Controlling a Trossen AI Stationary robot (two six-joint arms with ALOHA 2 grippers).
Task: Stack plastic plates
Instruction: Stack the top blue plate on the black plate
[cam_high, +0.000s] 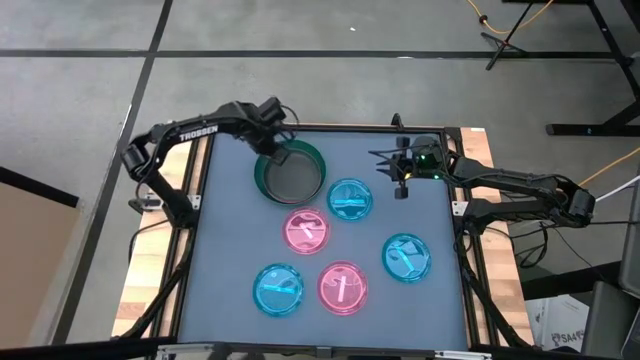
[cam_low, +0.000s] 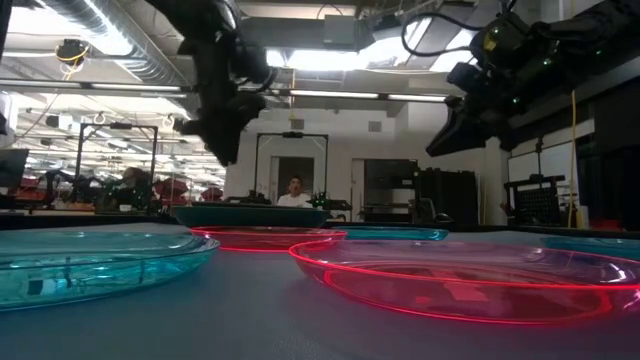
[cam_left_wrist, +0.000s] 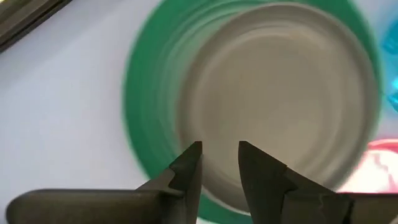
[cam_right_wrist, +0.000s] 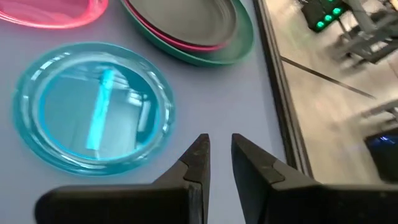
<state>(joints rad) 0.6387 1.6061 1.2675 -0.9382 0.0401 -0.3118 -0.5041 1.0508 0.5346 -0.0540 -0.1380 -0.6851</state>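
**Already three plates stacked at the back of the table**

Up at the far left of the table (cam_high: 230, 250), the big green plate (cam_high: 264, 180) holds a grey plate (cam_high: 296, 178) inside it. From the right wrist camera a thin pink rim (cam_right_wrist: 186, 43) shows between the two, so a pink plate lies sandwiched there.

The left gripper (cam_high: 280, 153) hangs just over the back edge of this stack. Its fingers (cam_left_wrist: 189, 168) stand a little apart with nothing between them, and the grey plate fills the view beneath.

The right gripper (cam_high: 401, 182) hovers near the far right side of the table, above bare surface just beside a blue plate (cam_high: 350, 199). Its fingers (cam_right_wrist: 199, 162) are also slightly apart and empty.

Five see-through plates lie singly on the table, none touching. The blue one sits next to the stack. A pink plate (cam_high: 307, 230) is in the middle, a second pink one (cam_high: 342, 287) near the front, a second blue one (cam_high: 279, 290) to the front left, and a third blue one (cam_high: 406, 257) on the right.

A person (cam_low: 295, 192) is visible in the room behind the table.
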